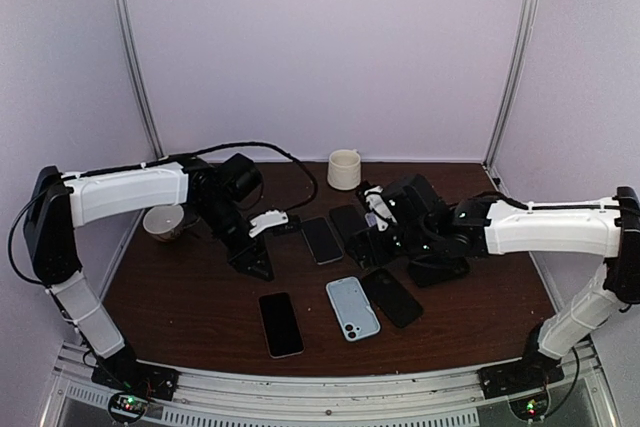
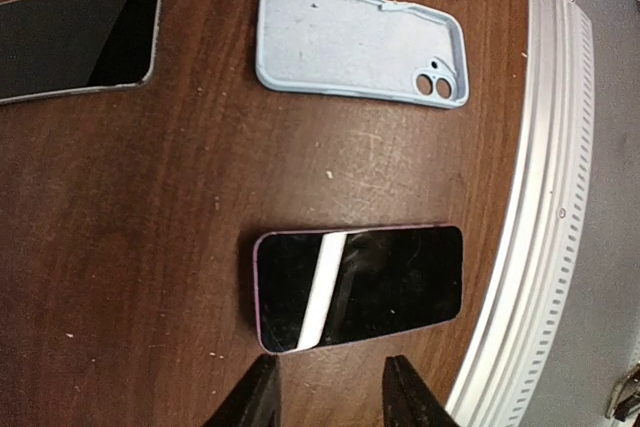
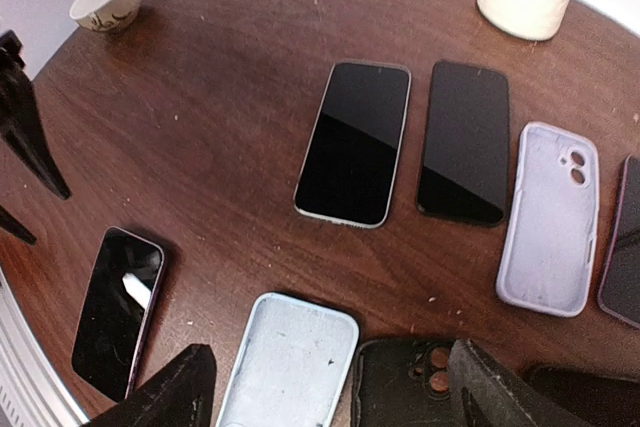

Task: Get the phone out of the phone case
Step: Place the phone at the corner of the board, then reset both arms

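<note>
A dark phone with a thin purple rim (image 2: 358,287) lies screen up near the table's front edge; it also shows in the top view (image 1: 281,324) and in the right wrist view (image 3: 118,309). My left gripper (image 2: 332,399) is open and empty, hovering just behind that phone, apart from it; in the top view it (image 1: 252,263) sits left of centre. An empty light blue case (image 2: 360,42) lies inside up beside an empty black case (image 3: 405,382). My right gripper (image 3: 335,392) is open wide and empty above these two cases.
Two bare dark phones (image 3: 355,142) (image 3: 465,139) and an empty lilac case (image 3: 550,217) lie mid-table. A cream mug (image 1: 345,169) stands at the back, a small bowl (image 1: 165,222) at the left. The metal rail (image 2: 545,197) runs along the front edge.
</note>
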You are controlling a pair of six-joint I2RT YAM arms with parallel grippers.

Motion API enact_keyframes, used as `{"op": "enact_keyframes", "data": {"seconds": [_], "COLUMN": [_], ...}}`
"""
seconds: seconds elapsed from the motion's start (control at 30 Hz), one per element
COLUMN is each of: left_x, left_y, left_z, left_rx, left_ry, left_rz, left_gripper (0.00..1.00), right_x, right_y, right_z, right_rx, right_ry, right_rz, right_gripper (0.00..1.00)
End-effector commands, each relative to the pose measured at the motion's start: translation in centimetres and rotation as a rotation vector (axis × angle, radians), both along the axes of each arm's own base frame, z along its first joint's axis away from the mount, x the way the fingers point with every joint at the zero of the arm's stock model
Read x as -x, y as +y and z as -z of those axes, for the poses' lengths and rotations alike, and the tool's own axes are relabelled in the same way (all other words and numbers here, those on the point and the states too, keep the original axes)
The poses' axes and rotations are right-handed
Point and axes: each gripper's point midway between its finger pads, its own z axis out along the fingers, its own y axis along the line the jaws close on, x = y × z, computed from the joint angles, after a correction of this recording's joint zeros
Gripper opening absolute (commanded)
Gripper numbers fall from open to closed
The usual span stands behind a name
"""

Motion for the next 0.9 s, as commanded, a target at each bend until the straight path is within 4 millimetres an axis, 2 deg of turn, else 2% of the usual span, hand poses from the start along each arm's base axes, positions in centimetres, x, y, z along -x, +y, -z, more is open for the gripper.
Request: {"op": "enact_keyframes", "data": {"seconds": [0.0, 0.07, 0.13, 0.2, 0.23, 0.37, 0.43, 0.63, 0.87], "left_x": [-2.5, -3.2, -4.3, -5.9, -6.7, -8.7, -9.0, -9.2, -9.2], "left_y": [0.3, 0.7, 1.3, 2.4, 3.1, 5.9, 6.8, 8.2, 8.6], "left_z": [-2.5, -3.5, -4.8, -6.4, -7.1, -10.3, -11.5, -12.9, -13.1], "left_rx": [0.039, 0.052, 0.064, 0.069, 0.069, 0.087, 0.105, 0.116, 0.111], "left_ry": [-0.163, -0.239, -0.342, -0.478, -0.549, -0.777, -0.845, -0.925, -0.944], "left_rz": [-0.064, -0.085, -0.125, -0.209, -0.254, -0.415, -0.465, -0.523, -0.532], "left_gripper": [0.45, 0.54, 0.68, 0.94, 0.97, 0.97, 0.98, 0.97, 0.98], "right_x": [-1.7, -2.1, -2.6, -2.8, -2.7, -2.2, -1.9, -1.6, -1.4], "right_y": [-2.5, -4.1, -5.9, -7.8, -8.6, -10.4, -10.9, -11.5, -11.5], "right_z": [-6.2, -8.3, -10.3, -12.0, -12.9, -14.7, -15.1, -15.8, -15.6], "right_rx": [-0.003, -0.013, -0.031, -0.039, -0.046, -0.072, -0.086, -0.112, -0.124], "right_ry": [-0.181, -0.247, -0.311, -0.356, -0.377, -0.446, -0.471, -0.498, -0.498], "right_rz": [0.075, 0.136, 0.214, 0.304, 0.325, 0.355, 0.362, 0.369, 0.348], "right_gripper": [0.88, 0.96, 0.97, 0.98, 0.99, 0.99, 0.99, 0.99, 0.99]}}
